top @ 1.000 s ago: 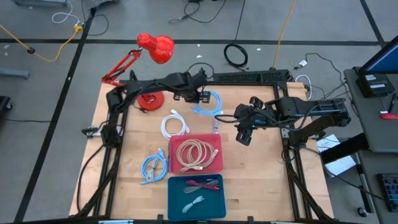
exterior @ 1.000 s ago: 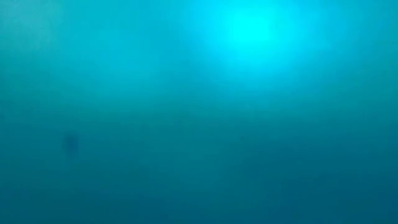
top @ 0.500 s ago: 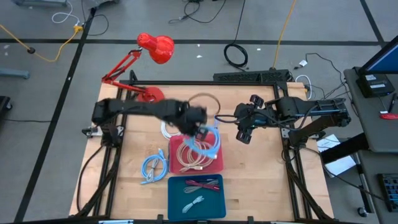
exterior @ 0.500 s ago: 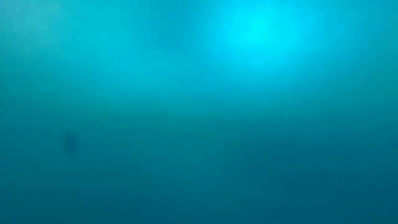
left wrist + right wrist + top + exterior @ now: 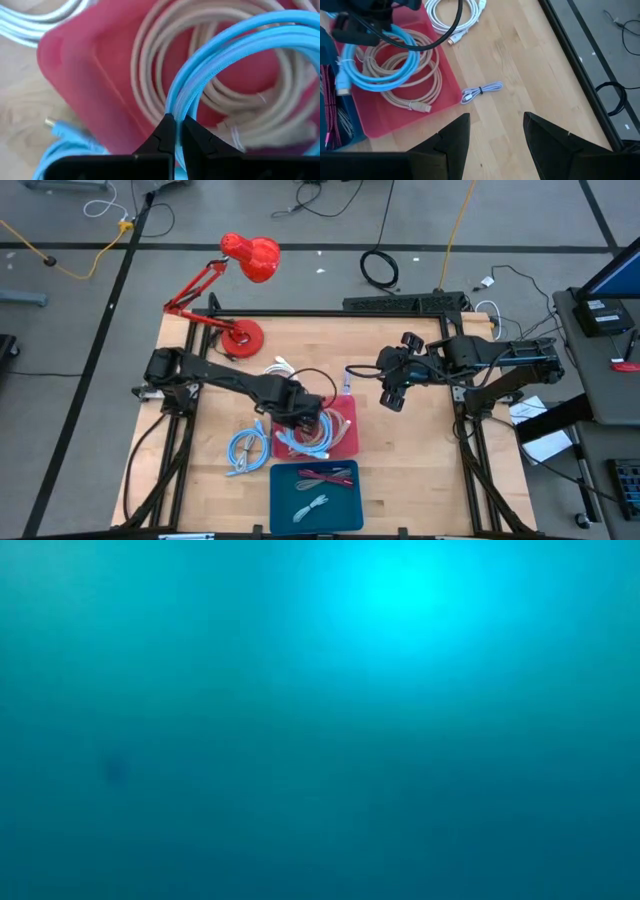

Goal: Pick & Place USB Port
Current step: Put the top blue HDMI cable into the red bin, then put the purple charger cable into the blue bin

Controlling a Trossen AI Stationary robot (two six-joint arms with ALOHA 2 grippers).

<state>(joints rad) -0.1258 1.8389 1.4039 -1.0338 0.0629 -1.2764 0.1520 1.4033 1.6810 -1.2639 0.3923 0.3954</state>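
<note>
A light blue USB cable coil [image 5: 318, 435] hangs over the red tray [image 5: 352, 448], which holds a beige cable coil [image 5: 417, 80]. My left gripper [image 5: 305, 415] is over the tray's left part and shut on the blue coil [image 5: 380, 67]. My right gripper [image 5: 390, 388] is open and empty above the table, right of the tray. The low view shows only a blue haze. My left gripper pinches several strands of the blue coil's loop [image 5: 176, 102] between its two fingertips [image 5: 165, 132]. The fingers come from above, pointing nearly straight down. The coil hangs from them over the beige cable; whether its low end touches the tray, I cannot tell.
A blue tray [image 5: 280, 510] with small cables stands near the front edge. A second light blue cable [image 5: 248, 450] lies left of the red tray, a white cable [image 5: 280, 370] behind it, and a small lavender cable [image 5: 481, 92] to its right. A red lamp [image 5: 240, 338] stands far left.
My left gripper has gone from the far side of the table, near the lamp base, toward the near edge and down to the red tray. It stays shut on the blue coil, which has come off the table and now hangs over the tray.
</note>
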